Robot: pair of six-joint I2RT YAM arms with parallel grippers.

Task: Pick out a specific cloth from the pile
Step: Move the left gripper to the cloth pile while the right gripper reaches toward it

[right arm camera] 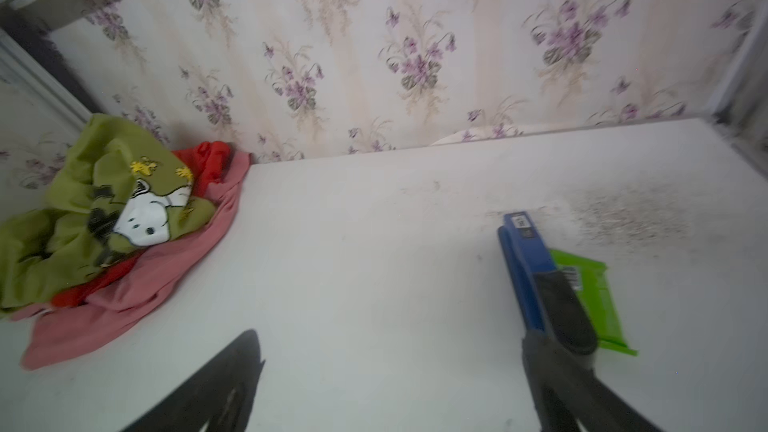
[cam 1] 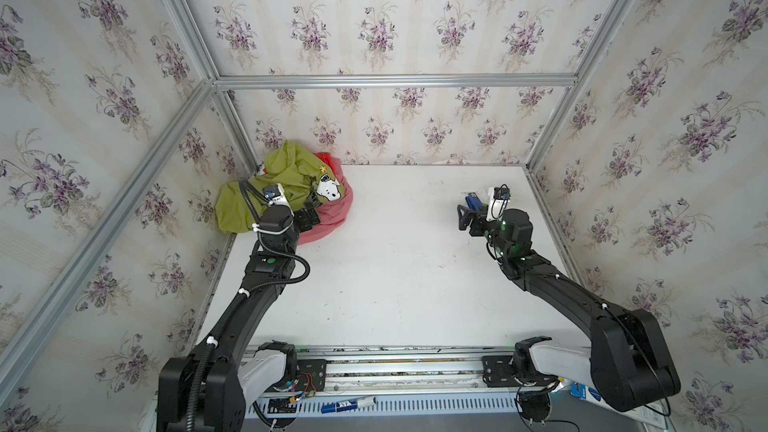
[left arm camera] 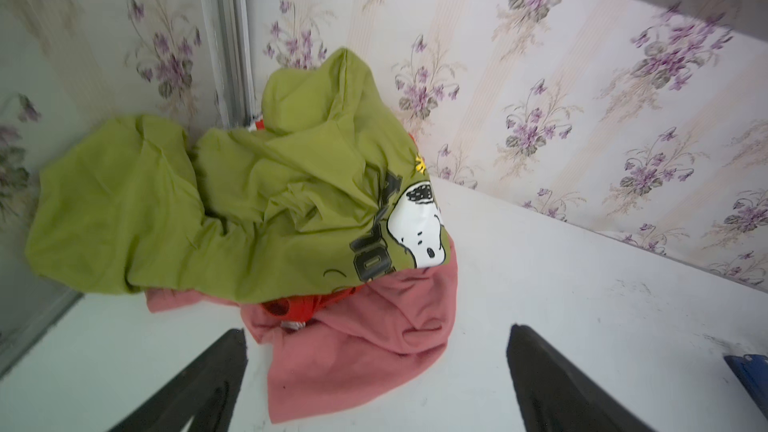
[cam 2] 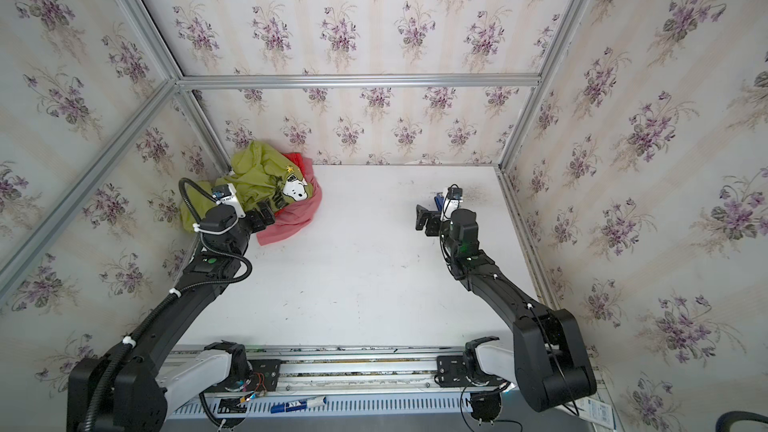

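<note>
1. Left gripper (left arm camera: 376, 330) wide, empty, over the cloth's (left arm camera: 353, 371) pink edge.
2. Cloth lies under the pile (cam 1: 286, 189), far-left corner; we may pinch the red cloth (left arm camera: 291, 309) too.
3. Olive shirt (left arm camera: 208, 209) on top could drag along.
4. Right gripper (right arm camera: 388, 332) wide, idle.

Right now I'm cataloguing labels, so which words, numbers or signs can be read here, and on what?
Olive-green shirt: black block letters, crumpled; no word readable.
Blue object: white sticker, too blurred.
Green packet: barcode, too blurred.
Nothing can be quoted.
</note>
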